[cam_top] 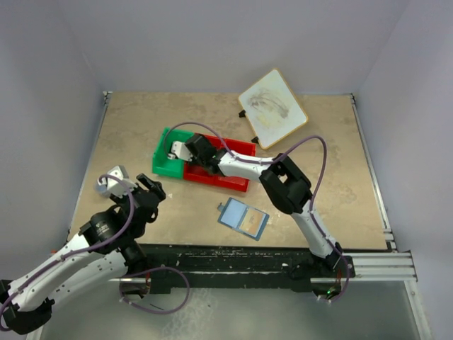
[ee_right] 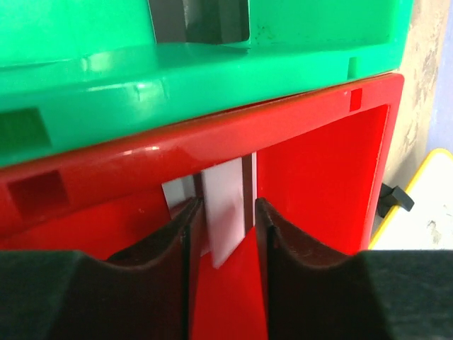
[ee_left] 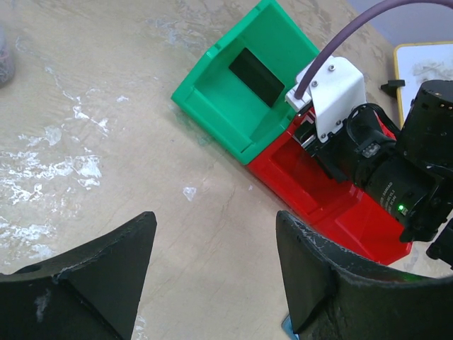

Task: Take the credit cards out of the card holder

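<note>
The card holder [cam_top: 233,214] lies open on the table, pale blue inside, with a tan-orange credit card [cam_top: 250,223] in its right panel. My right gripper [cam_top: 177,151] [ee_right: 223,205] reaches into the red bin [cam_top: 219,177] [ee_right: 318,170]. Its jaws stand slightly apart, and a grey-white card with a dark stripe [ee_right: 225,212] stands loose between them, with a gap on its right side. A dark card [ee_left: 256,74] lies in the green bin [cam_top: 165,165] [ee_left: 212,99]. My left gripper [cam_top: 152,190] [ee_left: 216,219] hovers open over bare table, left of the card holder.
The green and red bins stand side by side in the middle of the table. A white wood-rimmed board [cam_top: 272,108] [ee_left: 425,71] lies at the back right. My right arm [cam_top: 283,184] stretches over the table to the red bin.
</note>
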`<state>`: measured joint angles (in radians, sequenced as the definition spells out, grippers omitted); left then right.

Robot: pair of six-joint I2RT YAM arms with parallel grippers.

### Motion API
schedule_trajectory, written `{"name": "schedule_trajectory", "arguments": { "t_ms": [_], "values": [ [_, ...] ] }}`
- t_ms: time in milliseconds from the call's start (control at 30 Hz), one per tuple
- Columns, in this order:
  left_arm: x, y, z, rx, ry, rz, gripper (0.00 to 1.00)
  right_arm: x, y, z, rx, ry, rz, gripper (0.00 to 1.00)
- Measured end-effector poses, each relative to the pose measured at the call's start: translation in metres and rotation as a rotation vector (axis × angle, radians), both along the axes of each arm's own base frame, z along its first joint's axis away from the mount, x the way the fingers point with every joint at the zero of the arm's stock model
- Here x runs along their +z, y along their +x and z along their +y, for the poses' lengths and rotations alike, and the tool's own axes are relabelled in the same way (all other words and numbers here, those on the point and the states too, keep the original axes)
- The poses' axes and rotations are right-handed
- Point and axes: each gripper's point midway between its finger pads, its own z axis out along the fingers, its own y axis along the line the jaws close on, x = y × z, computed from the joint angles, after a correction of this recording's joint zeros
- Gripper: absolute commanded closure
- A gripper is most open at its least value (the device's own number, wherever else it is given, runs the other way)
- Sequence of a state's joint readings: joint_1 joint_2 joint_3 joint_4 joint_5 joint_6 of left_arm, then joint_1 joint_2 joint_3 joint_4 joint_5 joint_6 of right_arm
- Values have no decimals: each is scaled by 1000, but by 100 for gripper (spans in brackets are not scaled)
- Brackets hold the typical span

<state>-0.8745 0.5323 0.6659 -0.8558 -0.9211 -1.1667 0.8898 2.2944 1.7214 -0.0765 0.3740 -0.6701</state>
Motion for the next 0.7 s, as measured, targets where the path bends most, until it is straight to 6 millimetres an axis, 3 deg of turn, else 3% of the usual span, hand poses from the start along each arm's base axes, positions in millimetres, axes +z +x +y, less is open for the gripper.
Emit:
{"name": "schedule_trajectory", "arguments": {
  "t_ms": [233, 367, 567, 700],
  "values": [
    [-3, 1, -1, -1, 13, 11, 33, 4, -5, 4, -30, 72, 33, 56],
    [-3, 1, -1, -1, 15, 12, 33, 20, -6, 9, -58, 145, 36, 56],
    [-5, 1, -4, -16, 23, 23, 33, 62, -6, 11, -135, 344, 52, 55],
    [-9, 3, -14, -55, 39, 47, 33, 120, -24, -20, -234, 562, 54, 54]
  ]
}}
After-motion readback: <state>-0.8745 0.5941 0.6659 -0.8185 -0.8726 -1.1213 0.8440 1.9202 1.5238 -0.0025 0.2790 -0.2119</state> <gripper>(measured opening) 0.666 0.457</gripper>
